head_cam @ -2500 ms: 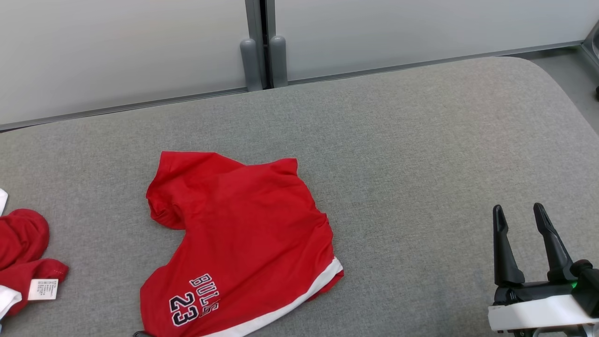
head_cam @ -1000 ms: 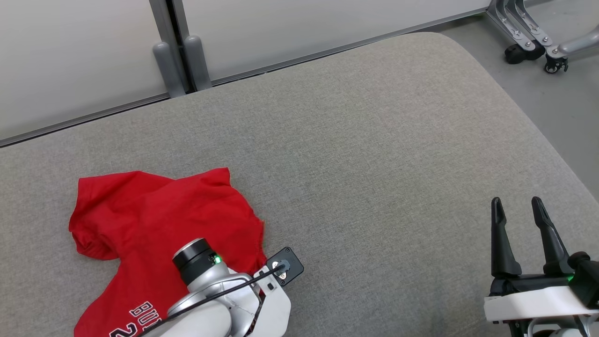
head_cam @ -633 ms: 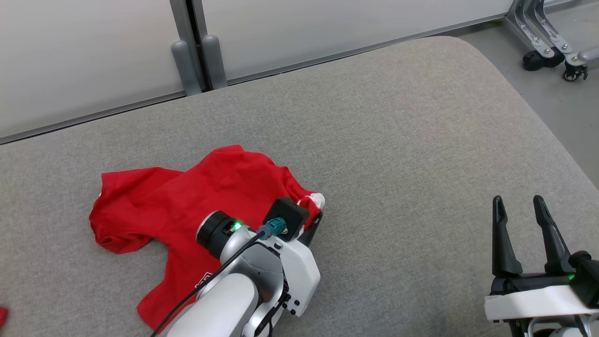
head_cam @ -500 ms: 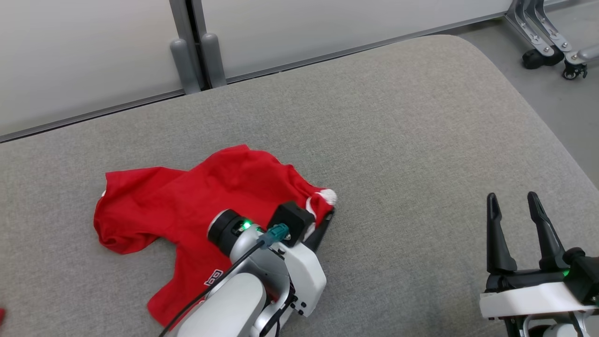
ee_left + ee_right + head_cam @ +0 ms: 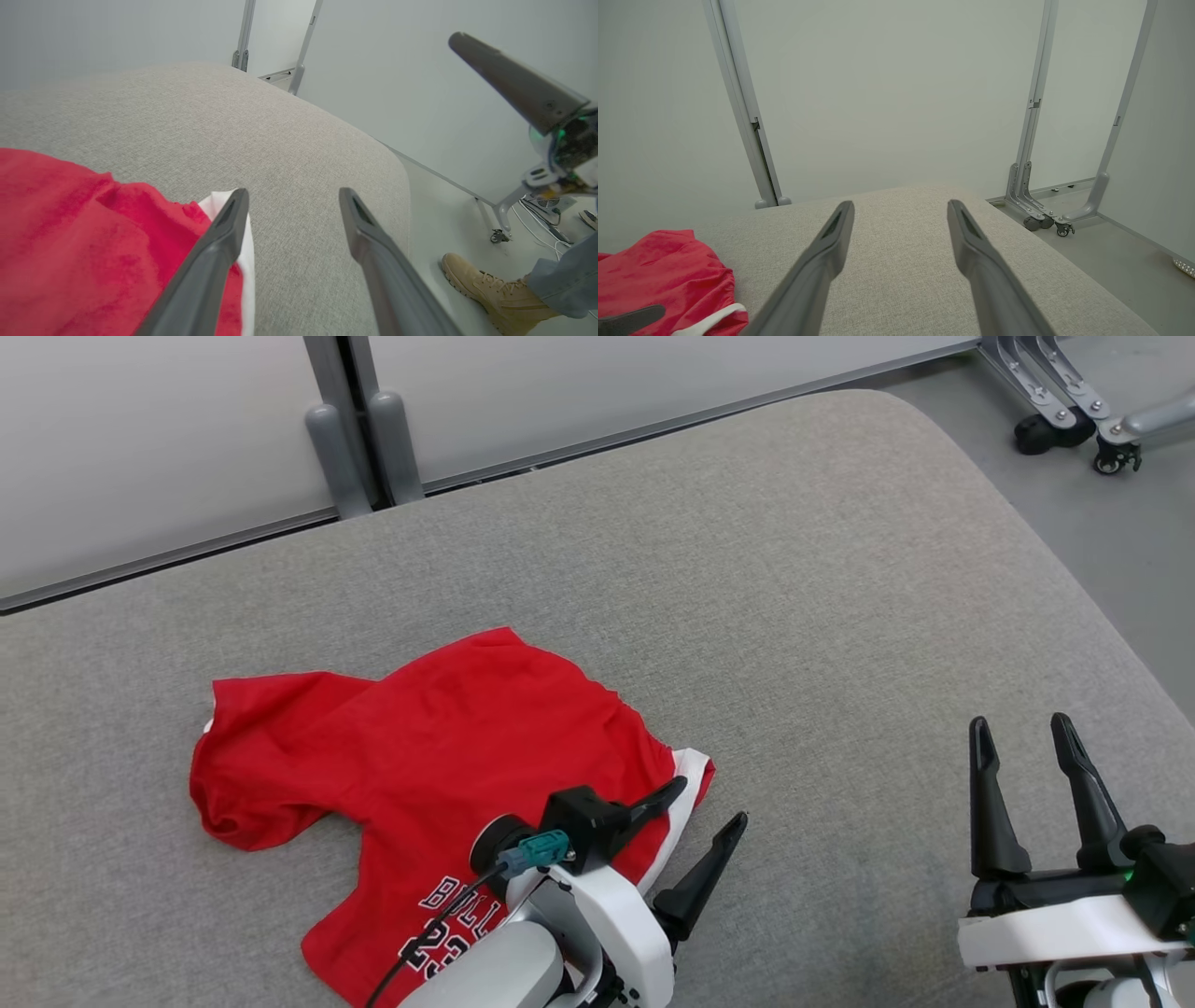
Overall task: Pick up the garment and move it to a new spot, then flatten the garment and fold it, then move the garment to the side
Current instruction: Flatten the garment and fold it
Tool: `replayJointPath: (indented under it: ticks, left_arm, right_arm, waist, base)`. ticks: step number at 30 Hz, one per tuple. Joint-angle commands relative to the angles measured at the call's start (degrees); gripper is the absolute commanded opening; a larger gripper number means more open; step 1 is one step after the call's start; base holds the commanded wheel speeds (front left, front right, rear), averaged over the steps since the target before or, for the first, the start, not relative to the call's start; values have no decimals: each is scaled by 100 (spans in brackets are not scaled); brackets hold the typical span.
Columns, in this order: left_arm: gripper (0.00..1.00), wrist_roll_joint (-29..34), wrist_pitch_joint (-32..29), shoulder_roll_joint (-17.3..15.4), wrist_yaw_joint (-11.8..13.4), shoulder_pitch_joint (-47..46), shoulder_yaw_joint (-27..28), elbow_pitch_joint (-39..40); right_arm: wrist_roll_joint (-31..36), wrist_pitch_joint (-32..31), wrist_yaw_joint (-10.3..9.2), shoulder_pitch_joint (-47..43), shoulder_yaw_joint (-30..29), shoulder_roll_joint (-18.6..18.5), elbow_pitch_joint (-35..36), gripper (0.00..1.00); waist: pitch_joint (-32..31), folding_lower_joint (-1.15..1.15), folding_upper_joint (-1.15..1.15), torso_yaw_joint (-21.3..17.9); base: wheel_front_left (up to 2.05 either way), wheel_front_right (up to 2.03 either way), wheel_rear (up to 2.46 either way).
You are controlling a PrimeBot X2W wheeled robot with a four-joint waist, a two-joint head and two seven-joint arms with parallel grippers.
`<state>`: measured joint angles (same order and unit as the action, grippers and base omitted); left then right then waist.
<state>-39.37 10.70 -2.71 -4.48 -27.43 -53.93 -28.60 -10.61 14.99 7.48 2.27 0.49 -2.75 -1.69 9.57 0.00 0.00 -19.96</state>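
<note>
The shirt (image 5: 439,737) is laid on the cushion (image 5: 794,569); the left gripper (image 5: 711,803), at its hem, and the right gripper (image 5: 1019,721) are held open.

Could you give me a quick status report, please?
Left gripper open at shirt hem. Right gripper open, empty. Shirt rumpled on cushion. Nothing blocking.

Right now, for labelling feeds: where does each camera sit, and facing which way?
Head: from the head, down onto the red white-trimmed garment on the grey fabric cushion; left gripper and right gripper show, open.
Left wrist: along its own fingers, over the cushion's rounded end; a person's tan boot beyond.
Right wrist: along its own fingers, toward pale wall panels.
Shared: both wrist views catch the garment and the other gripper.
</note>
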Motion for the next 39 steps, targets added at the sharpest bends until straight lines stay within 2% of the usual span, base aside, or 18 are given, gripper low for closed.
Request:
replayJointPath:
  ticks: [1, 3, 5, 6, 9, 15, 18, 21, 24, 28, 36, 37, 38, 39]
  left_arm:
    - [100, -158, 45, -36, 32, -32, -19, -80]
    - [100, -331, 100, -53, 126, 121, 152, -101]
    - [100, -439, 163, -243, 316, 290, 359, -29]
    - [100, -439, 163, -243, 316, 290, 359, -29]
    - [100, -583, 149, -619, 762, 720, 649, 219]
    - [100, -926, -179, -1494, 1856, 1817, 1165, 1092]
    - [100, -1056, -413, -1824, 2257, 2265, 1306, 1509]
    - [100, -1173, -643, -1997, 2521, 2608, 1338, 1886]
    - [100, -1281, -857, -2105, 2643, 2839, 1306, 2254]
    - [100, -1483, -1078, -2063, 2581, 2933, 1258, 2535]
    - [100, -1434, -1527, -1648, 2332, 2658, 706, 2162]
    - [47, -1420, -1538, -1600, 2293, 2622, 650, 2111]
    - [0, -1381, -1591, -1586, 2225, 2580, 564, 2053]
    - [0, -1347, -1595, -1581, 2189, 2550, 517, 2005]
  right_arm:
    - [35, 30, 2, -85, -66, -29, 23, 100]
    - [53, 30, 2, -128, -109, -29, 35, 100]
    - [80, 30, 3, -172, -153, -28, 41, 100]
    - [80, 30, 3, -172, -153, -28, 41, 100]
    - [124, 30, 3, -275, -220, -28, 56, 100]
    - [154, 30, 2, -410, -305, -29, 123, 100]
    - [131, 30, 2, -456, -259, -28, 126, 100]
    - [115, 30, 3, -444, -229, -30, 129, 100]
    - [105, 30, 2, -407, -221, -29, 136, 100]
    - [102, 30, 2, -364, -227, -28, 145, 100]
    - [82, 30, 2, -294, -158, -29, 93, 100]
    - [78, 30, 3, -282, -157, -29, 92, 100]
    - [73, 30, 2, -272, -167, -29, 96, 100]
    - [66, 30, 2, -271, -180, -29, 98, 100]
  waist:
    - [-49, 0, 0, 74]
    - [-85, 0, 0, 125]
    - [-149, 0, 0, 202]
    - [-149, 0, 0, 202]
    - [-272, 0, 0, 329]
    - [-372, 0, 0, 637]
    - [-397, 0, 0, 774]
    - [-381, 0, 0, 861]
    - [-361, 0, 0, 909]
    - [-316, 0, 0, 947]
    - [-265, 0, 0, 868]
    - [-260, 0, 0, 853]
    - [-254, 0, 0, 842]
    - [-253, 0, 0, 837]
  base:
    - [0, 0, 0]
    - [0, 0, 0]
    - [0, 0, 0]
    - [0, 0, 0]
    - [0, 0, 0]
    - [0, 0, 0]
    - [0, 0, 0]
    - [0, 0, 0]
    - [0, 0, 0]
    - [0, 0, 0]
    - [0, 0, 0]
    - [0, 0, 0]
    - [0, 0, 0]
    - [0, 0, 0]
